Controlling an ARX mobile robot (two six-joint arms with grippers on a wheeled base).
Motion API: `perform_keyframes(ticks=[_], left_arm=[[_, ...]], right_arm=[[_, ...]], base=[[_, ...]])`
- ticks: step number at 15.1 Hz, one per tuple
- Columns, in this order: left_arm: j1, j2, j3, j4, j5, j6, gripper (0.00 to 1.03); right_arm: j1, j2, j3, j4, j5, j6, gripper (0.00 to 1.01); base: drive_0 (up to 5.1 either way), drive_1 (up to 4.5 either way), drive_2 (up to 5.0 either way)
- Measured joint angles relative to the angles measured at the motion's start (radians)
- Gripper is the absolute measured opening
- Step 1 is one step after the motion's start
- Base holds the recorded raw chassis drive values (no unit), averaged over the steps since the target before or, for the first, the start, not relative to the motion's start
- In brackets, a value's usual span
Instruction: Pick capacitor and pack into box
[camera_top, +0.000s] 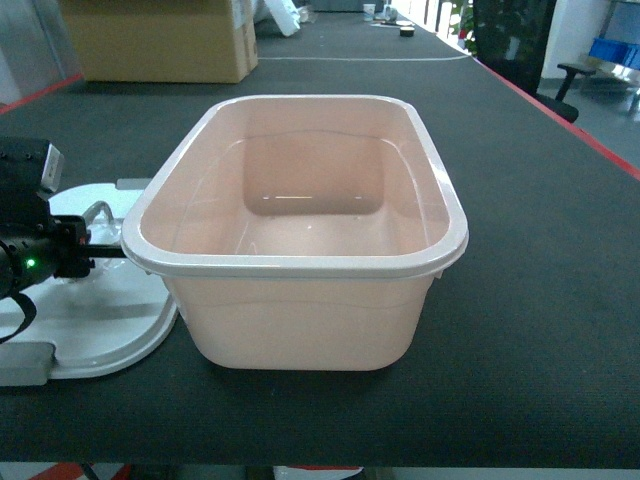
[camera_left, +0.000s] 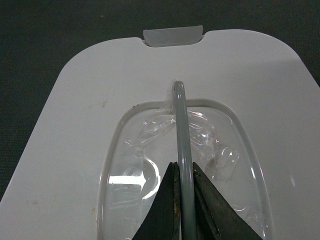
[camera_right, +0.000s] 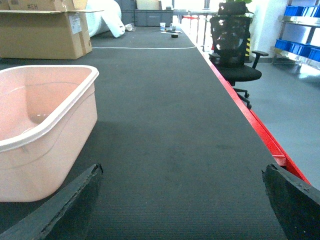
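The box (camera_top: 300, 250) is a pale pink tub standing open in the middle of the dark table, and I see nothing inside it. Its white lid (camera_top: 105, 320) lies just left of it. My left gripper (camera_top: 98, 250) is over the lid. In the left wrist view that gripper (camera_left: 183, 167) is shut on the lid's grey-clear handle (camera_left: 180, 115), with the grey latch (camera_left: 172, 36) at the lid's far edge. My right gripper (camera_right: 181, 169) is open over bare mat, to the right of the box (camera_right: 50, 115). The capacitor is out of view.
A brown cardboard box (camera_top: 160, 40) stands at the far left of the table. A red strip (camera_right: 250, 115) marks the table's right edge. Beyond it are a black office chair (camera_right: 235, 55) and blue bins (camera_right: 300, 47).
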Motion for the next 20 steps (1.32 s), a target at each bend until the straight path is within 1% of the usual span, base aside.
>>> perform_keyframes(ticks=[4, 6, 8, 10, 11, 12, 13, 15, 16, 17, 19, 20], left_arm=[[0.013, 0.0, 0.0, 0.008, -0.002, 0.0, 0.02], [0.035, -0.039, -0.009, -0.032, -0.006, 0.0, 0.02], [0.066, -0.166, -0.014, -0.079, -0.014, 0.0, 0.02], [0.074, -0.32, -0.013, -0.151, -0.041, 0.004, 0.02], [0.03, -0.468, -0.012, -0.265, -0.088, 0.004, 0.02], [-0.011, -0.531, -0.012, -0.309, -0.127, -0.001, 0.02], [-0.061, -0.595, -0.005, -0.357, -0.179, -0.008, 0.02], [-0.147, -0.663, 0.026, -0.397, -0.258, -0.021, 0.02], [-0.207, -0.686, 0.052, -0.419, -0.311, -0.029, 0.02], [-0.281, -0.695, 0.082, -0.469, -0.357, -0.043, 0.02], [-0.436, -0.673, 0.134, -0.571, -0.446, -0.087, 0.02], [-0.48, -0.656, 0.157, -0.587, -0.468, -0.092, 0.02]], right_arm=[[0.0, 0.0, 0.0, 0.0, 0.0, 0.0, 0.98], [0.0, 0.0, 0.0, 0.0, 0.0, 0.0, 0.98], [0.0, 0.0, 0.0, 0.0, 0.0, 0.0, 0.98], [0.0, 0.0, 0.0, 0.0, 0.0, 0.0, 0.98], [0.0, 0.0, 0.0, 0.0, 0.0, 0.0, 0.98], [0.0, 0.0, 0.0, 0.0, 0.0, 0.0, 0.98], [0.0, 0.0, 0.0, 0.0, 0.0, 0.0, 0.98], [0.0, 0.0, 0.0, 0.0, 0.0, 0.0, 0.98], [0.0, 0.0, 0.0, 0.0, 0.0, 0.0, 0.98], [0.0, 0.0, 0.0, 0.0, 0.0, 0.0, 0.98], [0.0, 0.0, 0.0, 0.0, 0.0, 0.0, 0.98], [0.0, 0.0, 0.0, 0.0, 0.0, 0.0, 0.98]], base=[[0.0, 0.0, 0.0], [0.0, 0.0, 0.0], [0.0, 0.0, 0.0], [0.0, 0.0, 0.0], [0.0, 0.0, 0.0], [0.0, 0.0, 0.0], [0.0, 0.0, 0.0], [0.0, 0.0, 0.0], [0.0, 0.0, 0.0], [0.0, 0.0, 0.0], [0.0, 0.0, 0.0], [0.0, 0.0, 0.0]])
